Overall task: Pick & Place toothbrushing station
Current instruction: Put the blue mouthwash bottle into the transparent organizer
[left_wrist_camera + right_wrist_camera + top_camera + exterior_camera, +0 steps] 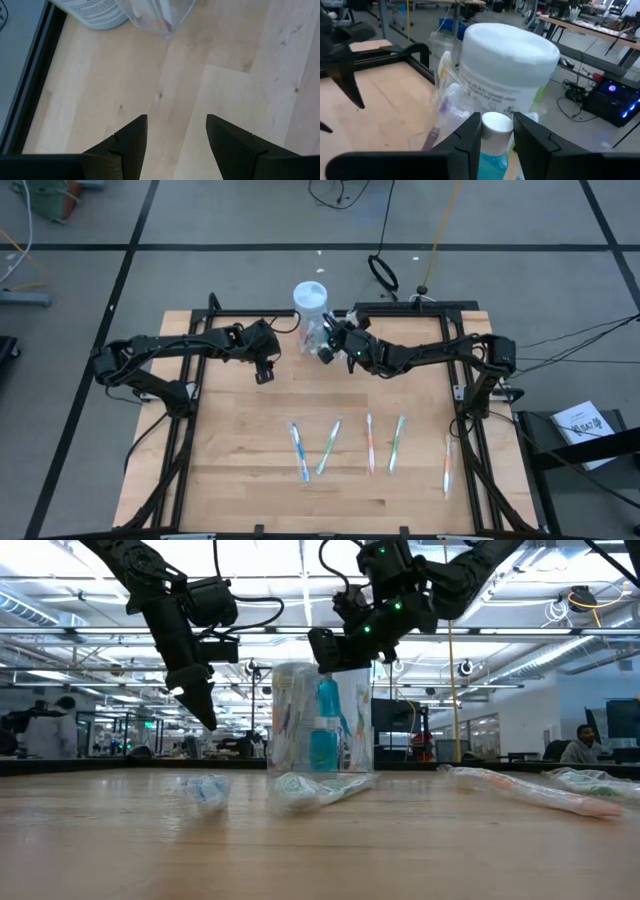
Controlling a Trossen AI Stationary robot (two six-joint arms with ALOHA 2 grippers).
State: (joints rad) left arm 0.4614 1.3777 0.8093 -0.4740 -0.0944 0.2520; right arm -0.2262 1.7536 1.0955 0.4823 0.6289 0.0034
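A small clear cup [315,333] stands at the table's far middle, just in front of a taller jar with a white lid [310,295]. The cup [345,730] holds toothbrushes and something teal. My right gripper [326,348] is right above the cup, shut on a teal white-capped tube [496,150]. My left gripper [265,372] hangs open and empty over bare wood, to the cup's left, fingers pointing down [175,132]. Several toothbrushes [328,447] lie flat in a row on the near half of the table. My right gripper pinches the tube's white cap [497,124] between its two fingers, one on each side. The fingers come in nearly level from the table's right side. The tube hangs upright below them, its teal body down inside the cup [328,730].
The white-lidded jar [510,55] stands close behind the cup. Wrapped toothbrushes lie across the near table [320,788], with one farther right [447,465]. A black frame [420,308] runs along the table's far edge. People show in the room beyond.
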